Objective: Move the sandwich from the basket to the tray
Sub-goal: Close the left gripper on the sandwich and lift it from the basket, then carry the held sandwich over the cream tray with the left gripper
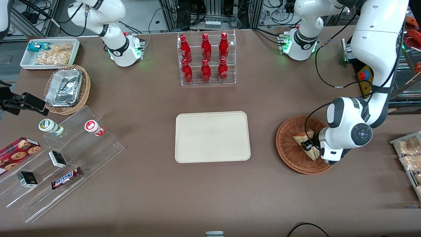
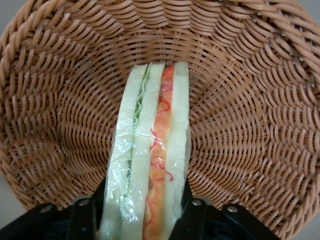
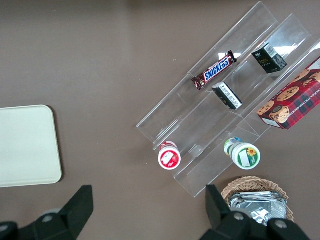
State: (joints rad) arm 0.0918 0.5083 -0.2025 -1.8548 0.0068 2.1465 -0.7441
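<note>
While the triangular wedge of white-bread sandwich with its green and red-pink filling layers is not yet lifted out of the round reddish-brown woven wicker basket, the left arm's black two-finger pincer is down inside that basket, which stands well in from the counter's edges at the working arm's end. In the wrist view the fingers flank both bread faces of the wrapped wedge, and the pincer is closing on the sandwich. The sandwich stands on edge, its layered side facing the camera, and whether its lower edge touches the weave cannot be told.

The step in hand looks like the grasp itself, still under way; the carry has not begun. The large flat cream-beige rectangular tray with rounded corners and a low rim lies bare in the middle of the counter, well apart from the basket.

The next move probably calls for a straight lift high enough to clear the basket's sloping wall, then a sideways carry toward the tray, with the grip firm enough to hold the slippery wrap but not so hard that the soft bread is crushed. A low release onto the flat of the tray would keep the wedge from toppling.
</note>
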